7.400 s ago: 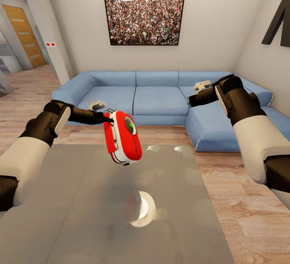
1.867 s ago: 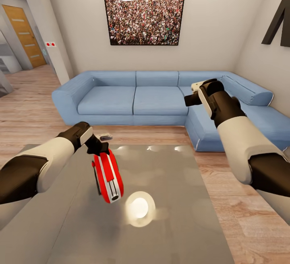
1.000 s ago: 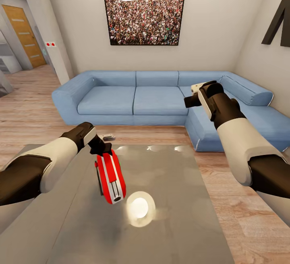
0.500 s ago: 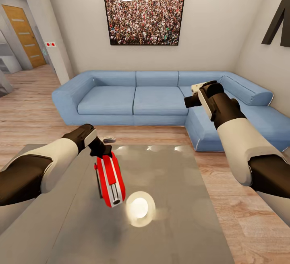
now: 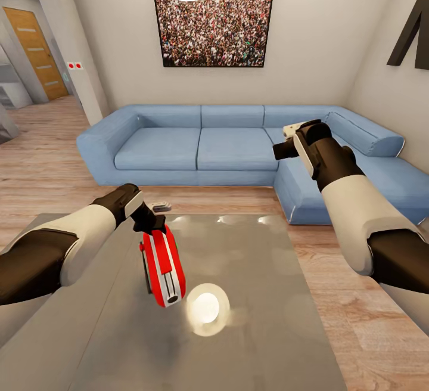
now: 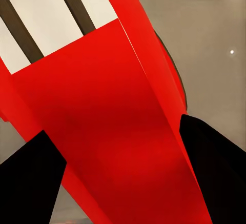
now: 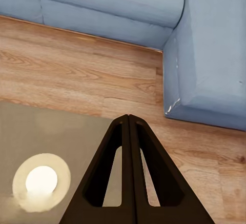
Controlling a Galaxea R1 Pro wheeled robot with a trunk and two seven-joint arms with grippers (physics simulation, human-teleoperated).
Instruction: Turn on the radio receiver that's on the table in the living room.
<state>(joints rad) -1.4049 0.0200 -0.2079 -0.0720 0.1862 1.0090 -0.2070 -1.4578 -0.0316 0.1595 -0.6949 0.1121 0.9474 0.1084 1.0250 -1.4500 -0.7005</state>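
While the left gripper [image 5: 152, 224] clamps the top end of the radio receiver [image 5: 162, 266], the red-and-white body hangs edge-on, its lower end at or just above the glossy table [image 5: 262, 295] — whether it touches I can't tell. From the left wrist view, both dark fingers [image 6: 31, 183] sit against the red shell [image 6: 107, 131], so that's a firm pinch on the radio. Out at two o'clock, the right gripper [image 5: 285, 140] hovers high before the blue sofa [image 5: 238, 140], and the right wrist view has its fingertips [image 7: 129, 131] pressed together, holding nothing. Here's the danger, as I judge it: the dial faces away from the head camera, so a reach for the switch would be blind, and a sideways push could twist the radio out of that narrow pinch, or topple it if released standing on edge. Count: one radio, one table, one sofa, two grippers.
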